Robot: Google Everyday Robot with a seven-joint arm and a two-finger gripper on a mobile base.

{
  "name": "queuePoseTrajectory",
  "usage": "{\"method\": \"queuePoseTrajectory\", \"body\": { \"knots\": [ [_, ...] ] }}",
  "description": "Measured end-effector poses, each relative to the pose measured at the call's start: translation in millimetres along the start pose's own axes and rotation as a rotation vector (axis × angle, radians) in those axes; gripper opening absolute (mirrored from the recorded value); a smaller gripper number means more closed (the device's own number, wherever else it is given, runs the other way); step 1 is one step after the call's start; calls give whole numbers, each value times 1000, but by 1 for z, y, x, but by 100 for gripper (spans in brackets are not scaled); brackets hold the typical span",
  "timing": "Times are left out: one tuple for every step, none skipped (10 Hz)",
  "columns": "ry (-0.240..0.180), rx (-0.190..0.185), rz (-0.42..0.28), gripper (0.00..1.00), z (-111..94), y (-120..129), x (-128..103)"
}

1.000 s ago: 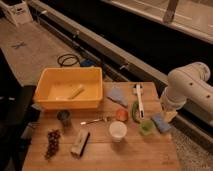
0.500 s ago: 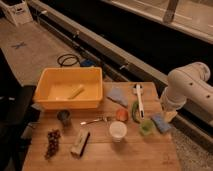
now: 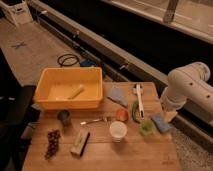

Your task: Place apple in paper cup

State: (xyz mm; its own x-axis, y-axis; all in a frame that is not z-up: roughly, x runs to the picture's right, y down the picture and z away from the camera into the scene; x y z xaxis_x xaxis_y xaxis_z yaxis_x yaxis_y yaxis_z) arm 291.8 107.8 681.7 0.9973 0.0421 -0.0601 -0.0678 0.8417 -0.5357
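Note:
The apple point(image 3: 121, 114) is a small orange-red fruit lying on the wooden table point(image 3: 100, 155) near its middle. The white paper cup point(image 3: 118, 131) stands upright just in front of the apple, close to it. The white robot arm point(image 3: 187, 90) hangs over the table's right edge. Its gripper point(image 3: 170, 116) is high above the table at the right edge, to the right of the apple and cup, and holds nothing that I can see.
A yellow tub point(image 3: 70, 88) with a pale stick sits at the back left. A dark metal cup point(image 3: 64, 117), a grape bunch point(image 3: 52, 143), a snack bar point(image 3: 80, 143), a fork point(image 3: 95, 120), a blue cloth point(image 3: 118, 96), a white brush point(image 3: 140, 100) and sponges point(image 3: 153, 125) lie around.

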Motion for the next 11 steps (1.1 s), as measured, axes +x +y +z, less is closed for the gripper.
{"method": "queuePoseTrajectory", "body": {
  "knots": [
    [0,1,-1,65,0,0,0],
    [6,7,-6,65,-1,0,-1],
    [12,21,-23,65,-4,-1,-4],
    [12,26,-52,65,-6,-4,-15],
    [9,29,-88,65,-7,-6,-32],
    [6,32,-125,65,-7,-7,-53],
    [1,33,-164,65,-8,-6,-77],
    [-11,37,-218,65,-8,-6,-109],
    [-23,42,-254,65,-8,-4,-128],
    [-35,46,-284,65,-9,-2,-145],
    [-35,47,-288,65,-9,-2,-146]
  ]
}}
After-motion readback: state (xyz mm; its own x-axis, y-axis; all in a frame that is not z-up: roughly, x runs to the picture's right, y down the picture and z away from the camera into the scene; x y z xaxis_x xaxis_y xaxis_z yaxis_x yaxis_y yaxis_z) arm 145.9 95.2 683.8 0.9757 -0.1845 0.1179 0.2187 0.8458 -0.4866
